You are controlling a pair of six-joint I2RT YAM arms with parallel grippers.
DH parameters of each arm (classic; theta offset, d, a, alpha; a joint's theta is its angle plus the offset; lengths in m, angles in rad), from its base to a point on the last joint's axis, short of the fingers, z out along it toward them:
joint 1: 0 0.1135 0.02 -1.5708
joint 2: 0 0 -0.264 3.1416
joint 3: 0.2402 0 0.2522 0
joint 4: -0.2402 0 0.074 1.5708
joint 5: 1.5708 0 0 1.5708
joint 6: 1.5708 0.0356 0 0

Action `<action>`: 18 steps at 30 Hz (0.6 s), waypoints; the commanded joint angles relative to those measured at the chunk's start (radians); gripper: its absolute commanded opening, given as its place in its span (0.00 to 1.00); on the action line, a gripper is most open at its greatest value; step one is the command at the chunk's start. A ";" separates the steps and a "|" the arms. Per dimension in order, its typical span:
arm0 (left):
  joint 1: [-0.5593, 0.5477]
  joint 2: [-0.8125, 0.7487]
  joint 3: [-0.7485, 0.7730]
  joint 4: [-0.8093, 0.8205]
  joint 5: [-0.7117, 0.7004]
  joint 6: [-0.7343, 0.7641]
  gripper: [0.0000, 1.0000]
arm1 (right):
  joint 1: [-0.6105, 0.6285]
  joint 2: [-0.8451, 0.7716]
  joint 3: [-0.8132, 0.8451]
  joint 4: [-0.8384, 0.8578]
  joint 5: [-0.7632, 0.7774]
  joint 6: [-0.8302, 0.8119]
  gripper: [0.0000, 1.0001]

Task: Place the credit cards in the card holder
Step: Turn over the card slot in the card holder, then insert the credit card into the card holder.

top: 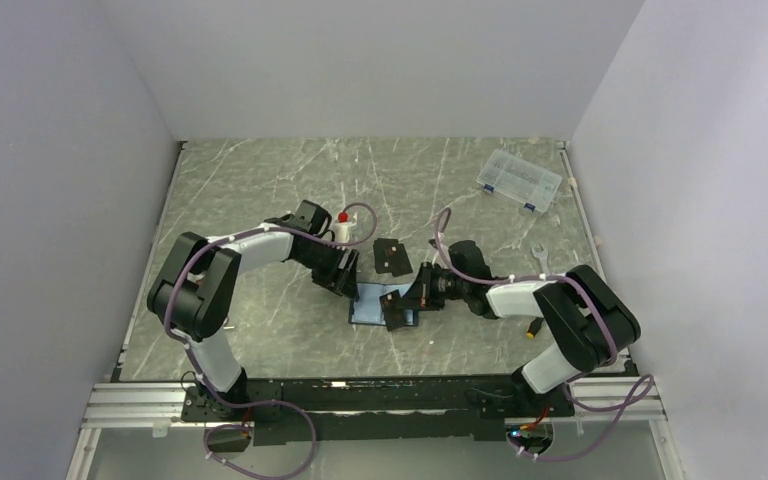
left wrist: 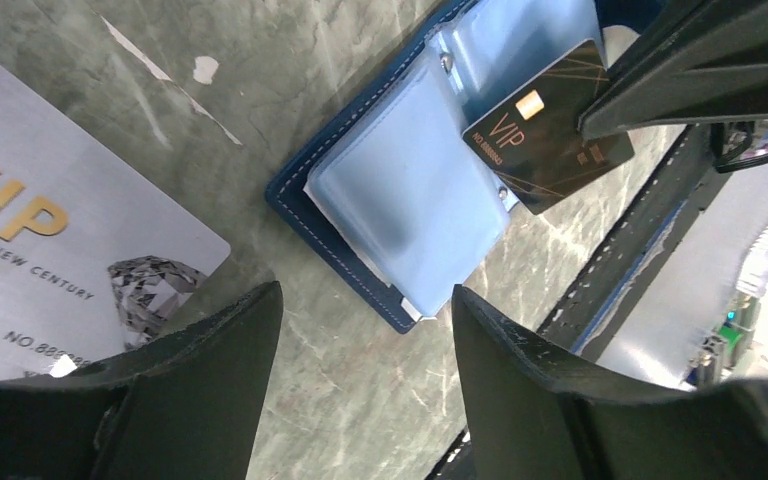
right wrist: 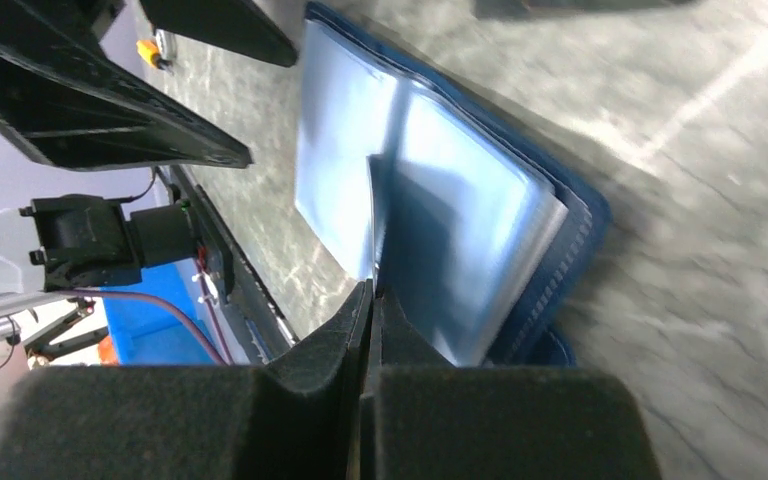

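Right hand (right wrist: 372,300) pinched flat on black gold-lettered plastic card (left wrist: 545,140), card edge against the pale-blue sleeves of open navy leather-like card holder (left wrist: 390,200) on grey marbled counter (left wrist: 260,80). Left hand (left wrist: 365,300) wide, empty, over holder's edge. Silver plastic card (left wrist: 70,250) flat beside holder.

The grey-green marbled worktop (top: 260,180) carries a clear plastic compartment box (top: 520,180) in its far right corner. Nearer along the right edge lies a small silvery wrench (top: 539,256), and nearer still a small yellow-orange object (top: 533,330). A small white part with a red top sits on the left arm's wrist, left of centre.
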State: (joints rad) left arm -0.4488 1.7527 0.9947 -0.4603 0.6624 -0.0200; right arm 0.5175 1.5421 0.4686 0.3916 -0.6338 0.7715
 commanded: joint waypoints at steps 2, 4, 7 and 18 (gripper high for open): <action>-0.007 0.024 -0.019 0.004 0.048 -0.068 0.69 | -0.052 -0.049 -0.068 0.059 -0.005 -0.008 0.00; -0.008 0.033 -0.016 0.005 0.046 -0.070 0.69 | -0.071 -0.048 -0.087 0.069 -0.015 -0.012 0.00; -0.009 0.048 -0.008 0.005 0.054 -0.082 0.69 | -0.085 -0.024 -0.109 0.111 -0.029 -0.005 0.00; -0.037 0.091 0.027 0.048 0.102 -0.152 0.63 | -0.080 0.031 -0.152 0.241 -0.052 0.063 0.00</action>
State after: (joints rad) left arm -0.4702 1.8061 1.0004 -0.4320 0.7662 -0.1524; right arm 0.4343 1.5745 0.3367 0.5804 -0.6918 0.8265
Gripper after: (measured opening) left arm 0.660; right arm 0.009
